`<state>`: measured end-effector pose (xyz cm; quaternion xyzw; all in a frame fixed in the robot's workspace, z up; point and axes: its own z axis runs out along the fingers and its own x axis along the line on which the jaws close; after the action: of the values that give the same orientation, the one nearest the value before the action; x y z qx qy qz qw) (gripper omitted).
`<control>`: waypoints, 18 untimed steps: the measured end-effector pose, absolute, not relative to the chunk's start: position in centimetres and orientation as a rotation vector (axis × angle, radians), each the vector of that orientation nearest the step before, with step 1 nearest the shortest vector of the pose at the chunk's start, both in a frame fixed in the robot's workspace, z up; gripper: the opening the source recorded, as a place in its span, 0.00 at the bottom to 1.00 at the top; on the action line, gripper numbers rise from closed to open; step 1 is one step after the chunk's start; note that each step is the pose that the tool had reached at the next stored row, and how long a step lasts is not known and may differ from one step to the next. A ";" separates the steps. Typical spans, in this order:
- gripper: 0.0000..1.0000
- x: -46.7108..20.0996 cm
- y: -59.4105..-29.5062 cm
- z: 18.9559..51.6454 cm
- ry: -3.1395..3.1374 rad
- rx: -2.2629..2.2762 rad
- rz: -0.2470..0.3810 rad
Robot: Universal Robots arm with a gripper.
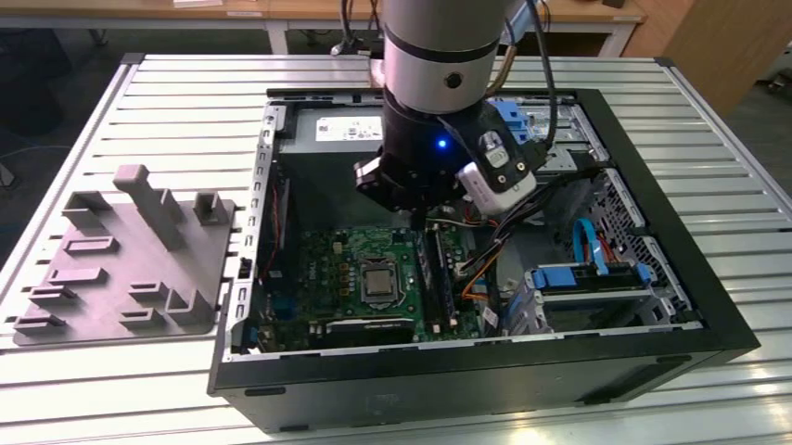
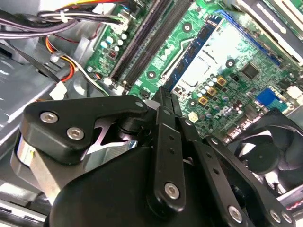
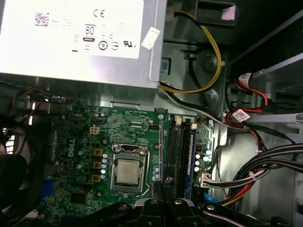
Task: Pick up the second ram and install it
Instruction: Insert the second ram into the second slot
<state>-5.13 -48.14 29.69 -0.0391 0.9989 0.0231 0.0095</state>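
Note:
The second ram [image 2: 194,52] is a narrow blue stick with black chips. It runs from my fingertips out over the green motherboard [image 2: 246,56], beside the CPU socket [image 3: 128,171]. In the first wrist view the second ram [image 3: 161,151] shows edge-on as a thin line next to the black slots [image 3: 177,156]. My gripper [image 2: 165,94] is shut on its near end, and the gripper [image 3: 161,187] sits low over the board. In the exterior view the gripper [image 1: 425,218] hangs inside the open case above the motherboard [image 1: 359,278]. Another blue stick [image 3: 191,156] stands in the slot nearest the cables.
A grey power supply [image 3: 71,38] lies beyond the board. Bundled cables [image 3: 246,175] crowd the side next to the slots, and a black fan [image 2: 265,151] sits by the board's edge. Blue drive brackets [image 1: 594,278] fill the case's right side. A grey fixture [image 1: 124,260] stands outside on the slatted table.

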 end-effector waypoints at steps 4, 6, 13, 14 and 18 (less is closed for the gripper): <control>0.11 -4.4 -48.1 29.6 3.120 -0.120 0.072; 0.11 -4.2 -48.2 29.3 3.120 -0.119 0.072; 0.11 -4.2 -48.2 28.5 3.120 -0.119 0.072; 0.11 -4.2 -48.2 28.5 3.120 -0.119 0.071; 0.11 -4.0 -48.2 28.4 3.120 -0.120 0.072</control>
<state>-4.01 -48.16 28.43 -0.0383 0.9990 0.0231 0.0094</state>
